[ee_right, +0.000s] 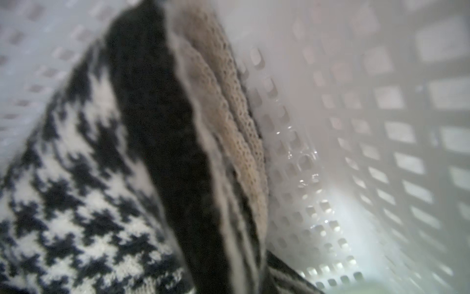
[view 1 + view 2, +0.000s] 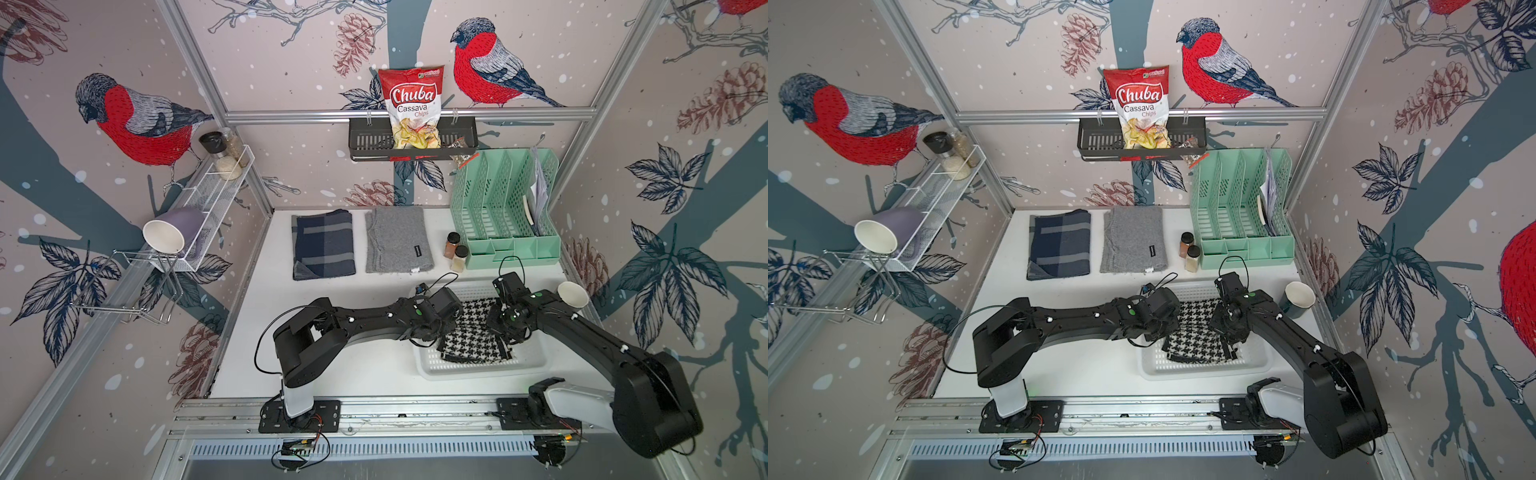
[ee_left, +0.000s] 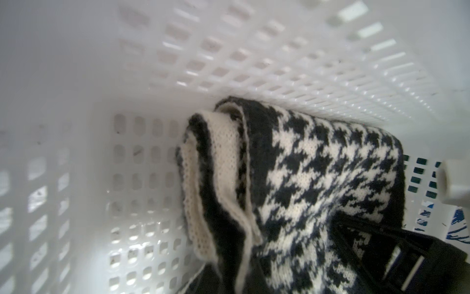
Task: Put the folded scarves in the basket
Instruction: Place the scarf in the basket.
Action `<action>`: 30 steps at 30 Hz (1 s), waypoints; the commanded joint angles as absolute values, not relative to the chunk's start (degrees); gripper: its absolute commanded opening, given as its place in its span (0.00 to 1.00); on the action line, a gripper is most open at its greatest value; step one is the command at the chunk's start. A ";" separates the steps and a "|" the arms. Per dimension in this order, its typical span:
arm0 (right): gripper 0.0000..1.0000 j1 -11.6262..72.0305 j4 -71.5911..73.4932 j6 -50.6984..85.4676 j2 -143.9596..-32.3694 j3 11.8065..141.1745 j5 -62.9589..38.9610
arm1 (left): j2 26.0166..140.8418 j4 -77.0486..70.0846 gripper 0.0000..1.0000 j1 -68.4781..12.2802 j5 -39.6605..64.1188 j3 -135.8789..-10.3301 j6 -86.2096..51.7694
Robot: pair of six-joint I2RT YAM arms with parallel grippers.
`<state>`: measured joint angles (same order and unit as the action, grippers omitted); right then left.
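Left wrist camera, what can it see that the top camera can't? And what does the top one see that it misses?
Unlike the top views, the left wrist view clearly shows the cream folded layers along the edge of the black-and-white scarf. Only a top view shows the blue checked scarf, the grey scarf, the chips bag and the green organiser. Both show the black-and-white scarf inside the white basket.

Knitted scarf (image 3: 318, 165), soft and fuzzy, ribbed cream edge showing; basket (image 3: 254, 63) is smooth white plastic with a slight gloss on its perforated wall. Far back, the chip bag (image 2: 411, 99) looks shiny, the surface (image 2: 353, 374) matt white.
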<state>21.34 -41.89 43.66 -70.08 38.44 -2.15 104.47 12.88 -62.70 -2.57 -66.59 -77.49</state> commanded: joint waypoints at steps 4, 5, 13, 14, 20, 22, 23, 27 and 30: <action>0.55 21.36 -44.35 44.64 -69.47 40.08 4.14 | 103.55 20.19 0.15 -63.41 -6.05 -68.31 -75.68; 0.62 21.35 -45.19 45.06 -68.85 40.69 5.04 | 103.21 20.89 0.17 -63.45 -6.71 -68.69 -75.66; 0.87 21.42 -50.34 46.82 -64.35 46.97 8.78 | 100.43 23.77 0.55 -63.90 -8.31 -70.22 -76.37; 0.86 21.42 -50.57 46.86 -64.20 47.44 8.80 | 100.22 24.11 0.58 -63.90 -8.50 -70.35 -76.35; 0.59 23.89 -49.48 48.15 -62.94 47.82 6.65 | 96.58 28.19 0.53 -64.82 -14.65 -71.89 -75.93; 0.48 26.68 -48.97 49.72 -62.95 47.47 6.48 | 96.12 25.89 0.40 -65.02 -12.54 -71.99 -73.90; 0.43 28.37 -48.73 50.64 -63.22 47.21 6.48 | 96.50 25.58 0.34 -64.95 -10.89 -72.41 -73.51; 0.34 32.96 -47.83 53.68 -64.50 45.62 6.79 | 98.70 23.29 0.21 -65.30 -3.73 -71.88 -72.95; 0.33 33.41 -46.31 54.23 -64.98 43.62 6.84 | 99.97 19.96 0.14 -65.22 1.12 -69.30 -72.97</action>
